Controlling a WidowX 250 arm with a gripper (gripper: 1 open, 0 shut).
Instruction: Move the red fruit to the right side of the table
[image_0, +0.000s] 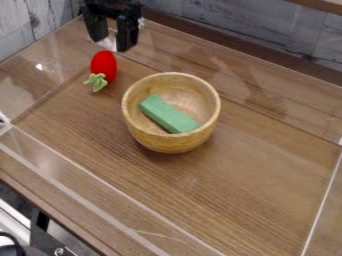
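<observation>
**Spotter:** At the table's (201, 200) far left, your gripper (112, 38) hangs above and just behind the fruit (103, 66). Fingers point down, spread wide, nothing between them. No contact with the fruit that I can see.

**Operator:** Where exactly is the fruit?

**Spotter:** Lying on the wood near the left acrylic wall, green leaves toward you, red body toward the gripper. It sits left of the bowl (171, 112) and apart from it. Block (168, 113) lies inside the bowl, tilted against the wall. Leave both alone.

**Operator:** Progress?

**Spotter:** By my reading, nothing of the task is done. You have the claw lined up roughly over the fruit, no more. You have left: descend, close on the fruit, lift, carry it across past or over the bowl, set it on the bare wood at the right, release. Right side looks free, so you have room to put it down.

**Operator:** Anything to watch?

**Spotter:** Your fingers look a little beyond the fruit from this view; depth is hard to judge with one camera, so check alignment before you drop. Fruit is small and rounded; it may roll if you pinch off-centre.

**Operator:** Labels, writing?

**Spotter:** None readable. No brand on gripper, bowl, block or walls at this resolution.
</observation>
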